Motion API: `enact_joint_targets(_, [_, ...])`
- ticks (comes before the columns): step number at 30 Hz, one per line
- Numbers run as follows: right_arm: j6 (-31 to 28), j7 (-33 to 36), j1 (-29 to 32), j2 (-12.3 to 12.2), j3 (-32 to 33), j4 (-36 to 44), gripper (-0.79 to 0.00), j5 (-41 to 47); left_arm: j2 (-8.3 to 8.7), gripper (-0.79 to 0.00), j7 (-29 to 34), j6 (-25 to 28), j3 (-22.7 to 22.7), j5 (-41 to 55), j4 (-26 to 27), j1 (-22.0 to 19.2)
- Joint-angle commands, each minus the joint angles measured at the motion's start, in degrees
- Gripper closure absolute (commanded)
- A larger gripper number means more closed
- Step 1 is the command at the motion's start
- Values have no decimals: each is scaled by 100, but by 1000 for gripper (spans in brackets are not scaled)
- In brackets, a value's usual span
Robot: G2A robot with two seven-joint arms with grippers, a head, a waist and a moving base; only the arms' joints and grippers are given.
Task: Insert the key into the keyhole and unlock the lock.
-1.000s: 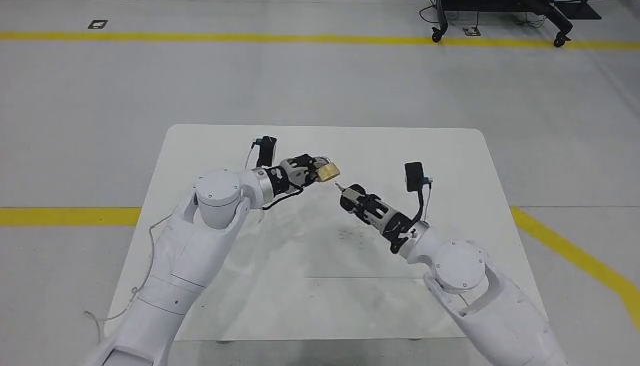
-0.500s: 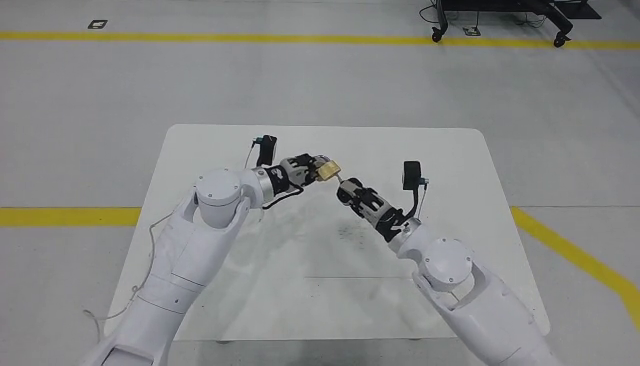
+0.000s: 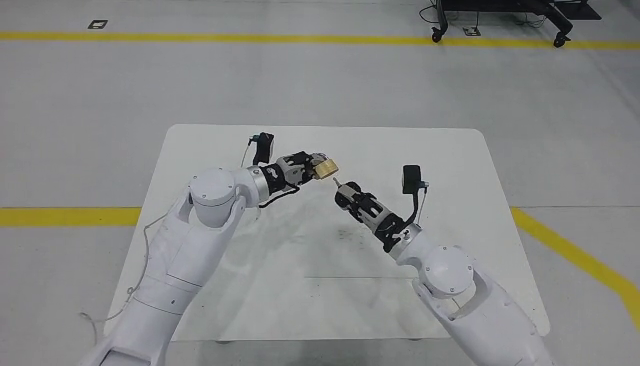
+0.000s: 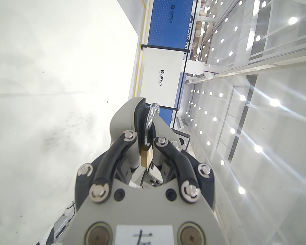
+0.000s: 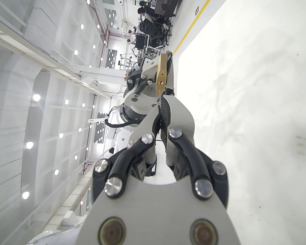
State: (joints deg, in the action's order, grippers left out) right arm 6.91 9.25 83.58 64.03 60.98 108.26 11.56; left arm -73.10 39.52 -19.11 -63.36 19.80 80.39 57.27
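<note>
Holding the brass lock in the air over the far middle of the white table, the left gripper pinches it between both fingers. The silver shackle sits at the fingertips and the brass body sticks out past them toward the right gripper. The lock's keyhole face points right and slightly toward the near side, at the right gripper. That gripper hangs just to the right of the lock and a little nearer. Its fingers are pressed together on the key, and a thin silver tip sticks out past the pads. The tip lies just short of the keyhole face, with a small gap between it and the brass. On the floor beyond the table runs a yellow line, and a black wheeled frame stands at the far right.
</note>
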Motion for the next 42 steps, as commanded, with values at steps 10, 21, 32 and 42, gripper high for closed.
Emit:
enact_joint_targets(10, [69,25,-95,69,-13,-110,0,-41,7,0,74,-14,65,-31,-3,-28])
enact_joint_targets(21, [156,22,-121,121,27,-146,0,-132,20,0,124,-29,109,-93,-13,-57])
enact_joint_targets(32, [359,76,-135,161,76,-103,0,-251,39,0,253,-36,193,-272,-9,-109])
enact_joint_targets(42, [437,85,-157,206,152,-122,-68,-189,44,0,528,-9,290,-281,-100,-199])
